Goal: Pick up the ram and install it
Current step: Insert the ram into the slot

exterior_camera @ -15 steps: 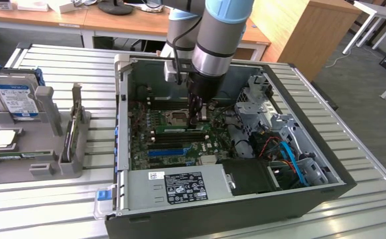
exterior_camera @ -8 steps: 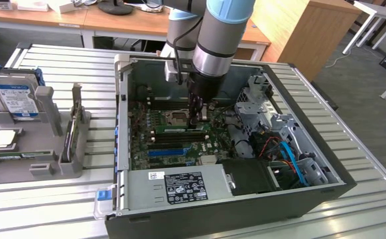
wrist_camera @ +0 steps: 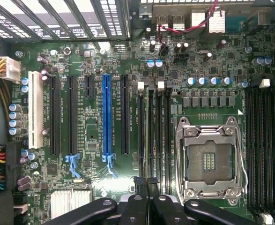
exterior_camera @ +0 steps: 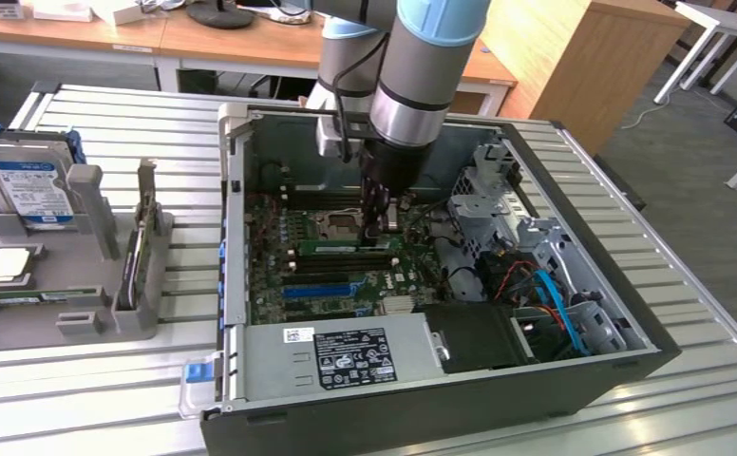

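The ram [exterior_camera: 343,247] is a thin green stick standing on edge in a dark memory slot of the motherboard, inside the open computer case [exterior_camera: 236,237]. In the wrist view the ram [wrist_camera: 150,136] shows edge-on as a pale line between the black slots. My gripper [exterior_camera: 378,233] reaches straight down into the case over one end of the stick. Its black fingertips [wrist_camera: 139,183] are pressed together, so the gripper [wrist_camera: 147,182] is shut right at the ram's end. Whether they touch or pinch the stick I cannot tell.
An open processor socket [wrist_camera: 207,159] sits beside the memory slots, and a bright-blue slot [wrist_camera: 107,117] lies on the other side. A power supply [exterior_camera: 343,356] and cables fill the case's near side. On the exterior view's left, a grey fixture [exterior_camera: 39,323] holds a hard drive [exterior_camera: 27,190] and a silver chip [exterior_camera: 1,266].
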`<state>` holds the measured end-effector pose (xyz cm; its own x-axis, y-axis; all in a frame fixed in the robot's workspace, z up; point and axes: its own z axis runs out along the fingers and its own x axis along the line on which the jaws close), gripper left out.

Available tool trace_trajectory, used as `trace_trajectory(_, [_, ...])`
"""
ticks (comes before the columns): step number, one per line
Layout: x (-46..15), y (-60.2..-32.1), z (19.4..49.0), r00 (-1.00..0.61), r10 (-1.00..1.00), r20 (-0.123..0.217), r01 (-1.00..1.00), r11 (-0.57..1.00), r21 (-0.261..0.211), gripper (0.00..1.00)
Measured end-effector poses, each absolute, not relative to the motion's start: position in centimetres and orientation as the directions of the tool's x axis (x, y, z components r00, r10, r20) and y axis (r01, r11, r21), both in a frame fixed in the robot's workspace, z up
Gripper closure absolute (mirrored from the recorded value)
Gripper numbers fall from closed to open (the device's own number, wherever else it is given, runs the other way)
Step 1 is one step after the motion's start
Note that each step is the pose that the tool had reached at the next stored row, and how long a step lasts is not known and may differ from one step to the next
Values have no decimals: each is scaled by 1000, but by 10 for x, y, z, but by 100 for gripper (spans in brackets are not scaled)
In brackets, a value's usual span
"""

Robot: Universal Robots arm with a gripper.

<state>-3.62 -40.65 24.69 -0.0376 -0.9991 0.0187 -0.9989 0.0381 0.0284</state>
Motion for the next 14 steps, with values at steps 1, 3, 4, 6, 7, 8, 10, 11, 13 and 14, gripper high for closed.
trace_trajectory(1, [-36,-407,247,-38,-999,19,-999,38,28,88])
trace_trajectory(3, [-36,-408,247,-38,-999,19,-999,38,28,88])
trace_trajectory(4, [-36,-408,247,-38,-999,19,-999,38,28,88])
trace_trajectory(6, [-36,-409,246,-38,-999,19,-999,38,28,88])
trace_trajectory(7, [-36,-409,246,-38,-999,19,-999,38,28,88])
trace_trajectory(8, [-36,-409,245,-38,-999,19,-999,38,28,88])
trace_trajectory(10, [-36,-409,244,-38,-999,19,-999,38,28,88])
trace_trajectory(11, [-36,-409,243,-38,-999,19,-999,38,28,88])
trace_trajectory(13, [-36,-409,241,-38,-999,19,-999,38,28,88])
trace_trajectory(14, [-36,-409,241,-37,-999,19,-999,38,28,88])
